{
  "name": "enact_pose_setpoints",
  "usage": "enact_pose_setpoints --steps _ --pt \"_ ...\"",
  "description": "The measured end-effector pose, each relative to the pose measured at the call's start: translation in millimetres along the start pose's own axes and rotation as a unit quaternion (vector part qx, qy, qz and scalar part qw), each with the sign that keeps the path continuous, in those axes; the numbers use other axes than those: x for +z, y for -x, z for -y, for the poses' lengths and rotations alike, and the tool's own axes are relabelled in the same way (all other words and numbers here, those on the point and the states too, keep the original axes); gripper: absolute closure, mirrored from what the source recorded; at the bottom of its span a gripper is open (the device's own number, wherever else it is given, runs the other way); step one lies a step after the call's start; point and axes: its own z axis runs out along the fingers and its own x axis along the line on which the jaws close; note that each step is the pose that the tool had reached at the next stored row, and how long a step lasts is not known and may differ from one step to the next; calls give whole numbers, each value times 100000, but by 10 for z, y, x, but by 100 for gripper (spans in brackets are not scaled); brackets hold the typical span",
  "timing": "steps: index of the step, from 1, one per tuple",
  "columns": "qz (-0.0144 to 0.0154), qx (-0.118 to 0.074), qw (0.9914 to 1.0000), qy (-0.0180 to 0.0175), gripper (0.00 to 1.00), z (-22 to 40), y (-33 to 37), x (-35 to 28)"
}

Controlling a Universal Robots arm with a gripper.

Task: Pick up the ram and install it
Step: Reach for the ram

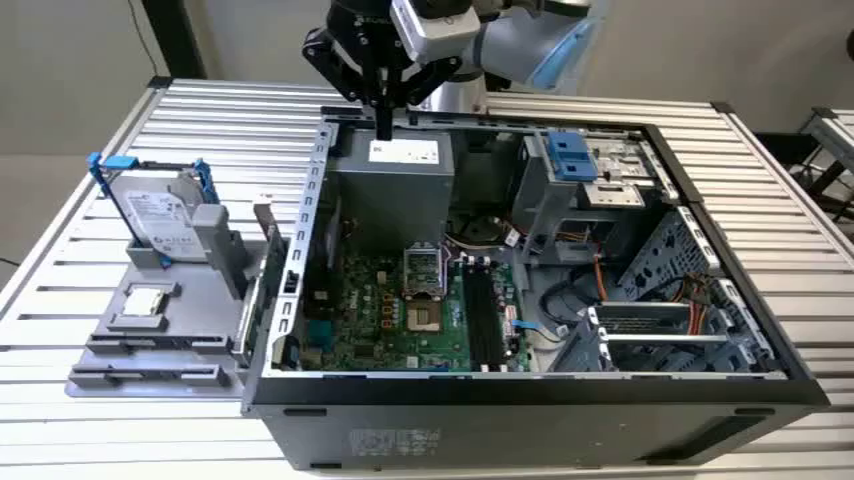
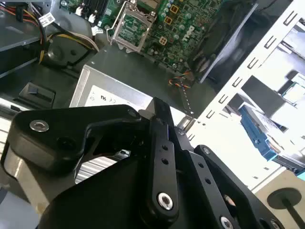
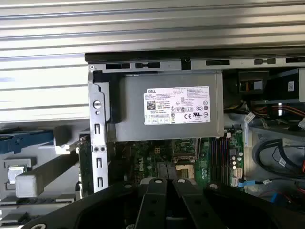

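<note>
The ram [image 1: 276,285] seems to be in the long, narrow holders at the front of the grey fixture; the first wrist view shows an expansion card as a green strip. My gripper [image 1: 384,126] hangs over the back edge of the open computer case [image 1: 534,392], above the grey power supply [image 1: 394,185], far from the ram. Its black fingers [image 2: 161,124] are shut together with nothing between them. The motherboard [image 1: 400,315] lies on the case floor, with its black memory slots [image 1: 481,322] beside the processor socket [image 1: 422,272].
On the exterior view's left, a grey fixture [image 1: 147,350] holds an upright hard drive [image 1: 163,215] in a blue bracket and a small silver chip [image 1: 147,300]. Cables and drive cages [image 1: 654,330] crowd the case's right side. A slatted metal table [image 1: 120,150] lies underneath.
</note>
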Motion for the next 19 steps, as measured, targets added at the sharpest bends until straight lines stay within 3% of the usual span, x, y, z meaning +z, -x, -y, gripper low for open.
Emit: enact_pose_setpoints --steps 12,19 --pt "-3 3 100000 -6 100 0 -6 -1" --pt "1 -33 100000 3 100 6 -92 -2"
